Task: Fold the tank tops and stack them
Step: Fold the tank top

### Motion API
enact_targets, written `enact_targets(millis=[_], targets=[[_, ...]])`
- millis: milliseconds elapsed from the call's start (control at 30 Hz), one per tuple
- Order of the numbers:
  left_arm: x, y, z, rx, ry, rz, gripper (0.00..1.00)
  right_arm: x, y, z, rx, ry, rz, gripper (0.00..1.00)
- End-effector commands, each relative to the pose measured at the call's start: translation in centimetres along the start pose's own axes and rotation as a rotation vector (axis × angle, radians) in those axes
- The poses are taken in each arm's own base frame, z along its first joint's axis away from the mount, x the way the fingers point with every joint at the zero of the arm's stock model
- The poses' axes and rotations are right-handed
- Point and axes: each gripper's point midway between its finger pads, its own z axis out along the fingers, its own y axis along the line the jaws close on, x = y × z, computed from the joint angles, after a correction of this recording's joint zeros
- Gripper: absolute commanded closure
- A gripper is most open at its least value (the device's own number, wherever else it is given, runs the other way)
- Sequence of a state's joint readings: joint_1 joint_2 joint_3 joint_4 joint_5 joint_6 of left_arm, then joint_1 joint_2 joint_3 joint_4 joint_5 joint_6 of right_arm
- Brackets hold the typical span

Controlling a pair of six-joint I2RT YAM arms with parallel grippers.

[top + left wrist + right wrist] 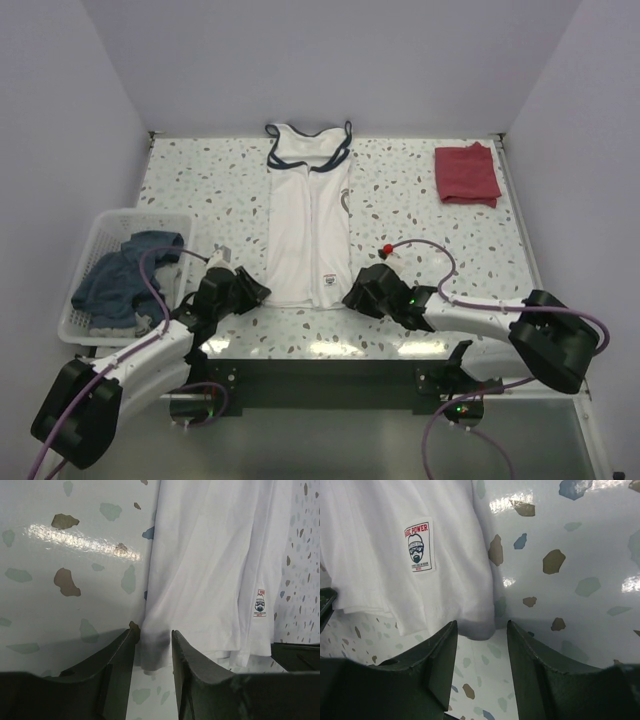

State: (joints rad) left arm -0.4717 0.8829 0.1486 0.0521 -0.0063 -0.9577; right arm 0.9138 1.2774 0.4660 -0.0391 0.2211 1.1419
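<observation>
Blk hard-plastic fingers of L gripper (pixel 152 637) stand parted, w/ the lower-L hem corner of the white tank top (pixel 305 230) lying in the gap; no pinch shows. R gripper (pixel 481 630) same at the lower-R corner: jaws apart, cloth betw them, not clamped. Top is thin soft knit w/ navy trim at neck, sides turned in to a long narrow strip. It lies flat mid-table, neck toward far edge. Small sewn label (pixel 418 546) near hem: bearded face w/ glasses, red text ending "SIC POWER". Red tank top (pixel 467 173), folded roughly square, sits far R, well apart. Table (pixel 200 190) is glossy, speckled terrazzo look. White slotted basket (pixel 100 225) at L holds blue cloth (pixel 125 280).
</observation>
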Motion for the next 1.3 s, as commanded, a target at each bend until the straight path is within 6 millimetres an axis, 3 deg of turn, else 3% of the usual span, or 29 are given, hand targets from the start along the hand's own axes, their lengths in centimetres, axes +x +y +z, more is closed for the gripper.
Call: enact_targets(millis=[0, 67, 300, 500, 933, 1267], targets=[[2.8, 3.4, 0.0, -0.088, 0.076, 0.014, 0.60, 0.7, -1.1, 0.5, 0.051, 0.001, -0.011, 0.52], [3.4, 3.2, -0.2, -0.068, 0.096, 0.011, 0.62, 1.0, -1.4, 0.6, 0.056, 0.008, -0.011, 0.53], [3.7, 3.1, -0.3, -0.067, 0.107, 0.017, 0.73, 1.2, -2.1, 0.4, 0.068, 0.010, -0.042, 0.76], [5.1, 2.9, -0.5, -0.070, 0.143, 0.009, 1.00, 0.8, -1.8, 0.0, 0.080, 0.012, -0.092, 1.00], [7.3, 1.9, -2.6, -0.097, 0.166, 0.038, 1.00, 1.8, -2.7, -2.9, 0.077, 0.025, -0.177, 1.00], [10.9, 0.5, -6.4, -0.089, 0.264, 0.104, 1.00, 6.0, -2.1, -6.9, 0.046, 0.028, -0.262, 1.00]])
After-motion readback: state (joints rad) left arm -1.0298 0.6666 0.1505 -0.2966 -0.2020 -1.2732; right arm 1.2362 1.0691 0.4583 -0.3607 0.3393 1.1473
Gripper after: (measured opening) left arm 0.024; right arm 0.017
